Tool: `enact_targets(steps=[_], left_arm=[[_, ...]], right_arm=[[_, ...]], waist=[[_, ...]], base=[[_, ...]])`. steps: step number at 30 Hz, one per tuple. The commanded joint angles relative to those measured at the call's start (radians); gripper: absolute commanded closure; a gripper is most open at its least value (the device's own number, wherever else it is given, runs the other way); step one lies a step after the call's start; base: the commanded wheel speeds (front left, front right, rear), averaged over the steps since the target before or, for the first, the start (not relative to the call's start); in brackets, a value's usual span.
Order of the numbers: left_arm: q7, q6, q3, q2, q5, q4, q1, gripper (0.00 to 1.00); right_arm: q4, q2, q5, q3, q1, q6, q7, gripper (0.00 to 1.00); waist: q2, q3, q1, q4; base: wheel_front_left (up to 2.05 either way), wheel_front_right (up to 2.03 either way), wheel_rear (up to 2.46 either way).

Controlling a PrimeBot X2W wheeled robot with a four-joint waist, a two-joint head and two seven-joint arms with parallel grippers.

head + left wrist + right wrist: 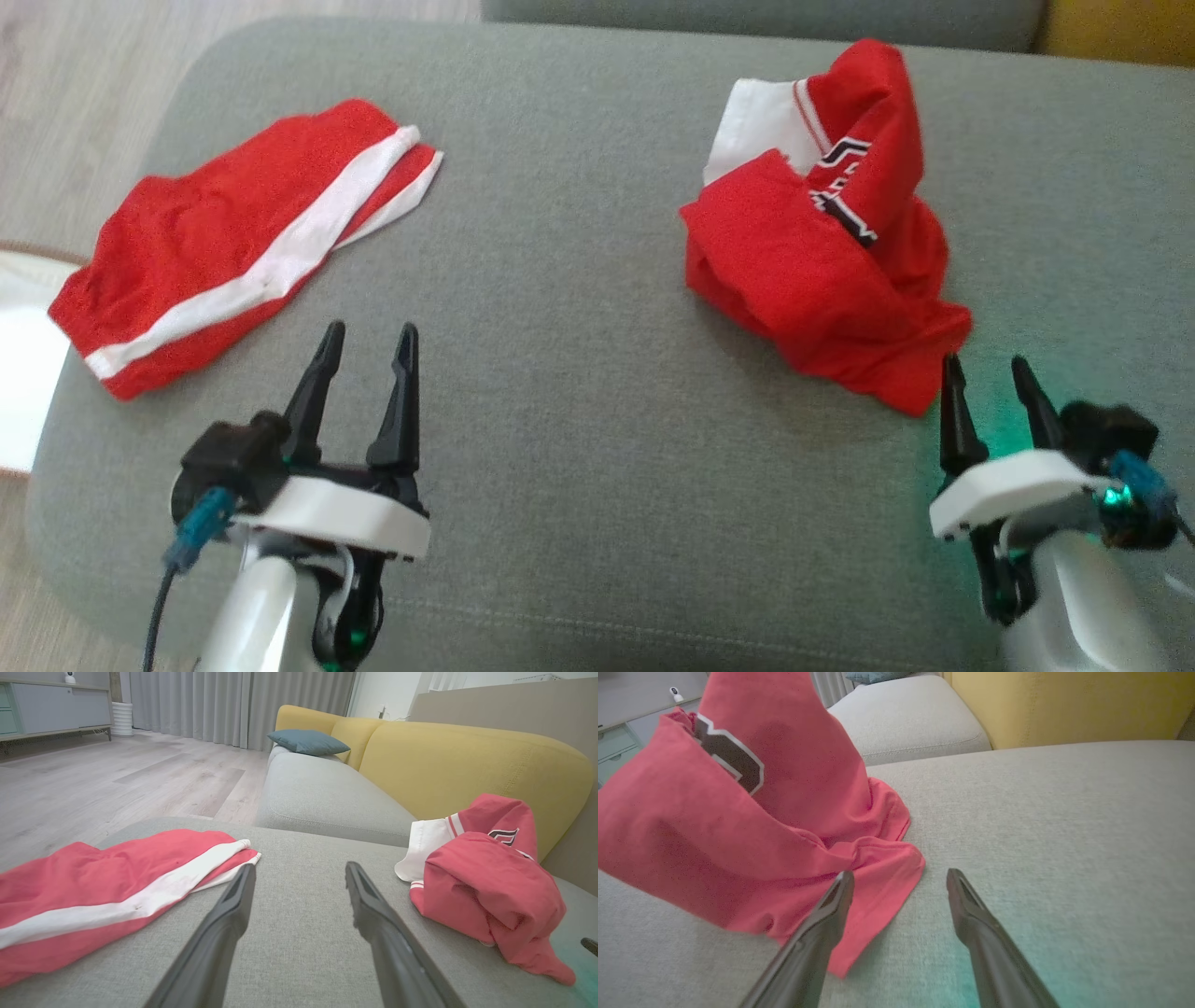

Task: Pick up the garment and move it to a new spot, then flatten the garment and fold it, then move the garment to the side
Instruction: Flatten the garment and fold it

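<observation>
A crumpled red garment (pixel 822 252) with white trim and a black-and-white emblem lies in a heap on the right of the grey cushion (pixel 579 308); it also shows as the garment (pixel 486 891) and the garment (pixel 752 826). My right gripper (pixel 988 371) is open just below the heap's near corner, its left fingertip (pixel 843 882) over the cloth's edge. Folded red shorts (pixel 243 243) with a white stripe lie flat at the left, also seen as the shorts (pixel 107 891). My left gripper (pixel 369 341) is open over bare cushion, just right of the shorts, with nothing between its fingers.
A yellow sofa back (pixel 467 760) and a second grey seat (pixel 322 793) with a blue pillow (pixel 308 741) lie beyond the cushion. Wooden floor (pixel 117 774) lies to the left. The cushion's left edge drops off near the shorts.
</observation>
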Motion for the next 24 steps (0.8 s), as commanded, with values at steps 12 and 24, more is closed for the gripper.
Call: enact_targets(steps=[12,24], left_arm=[[-0.009,-0.027,0.035,-0.006,-0.001,-0.016,-0.102,0.00],[-0.009,-0.019,0.037,-0.007,-0.020,0.001,-0.102,0.00]], right_arm=[[0.175,-0.006,-0.208,-0.101,-0.204,0.004,-0.001,0.00],[0.231,-0.006,-0.289,-0.110,-0.245,0.004,-0.055,1.00]], waist=[[0.0000,0.092,0.0000,0.063],[0.0000,0.052,0.0000,0.036]], base=[[0.00,0.00,0.00],[0.00,0.00,0.00]])
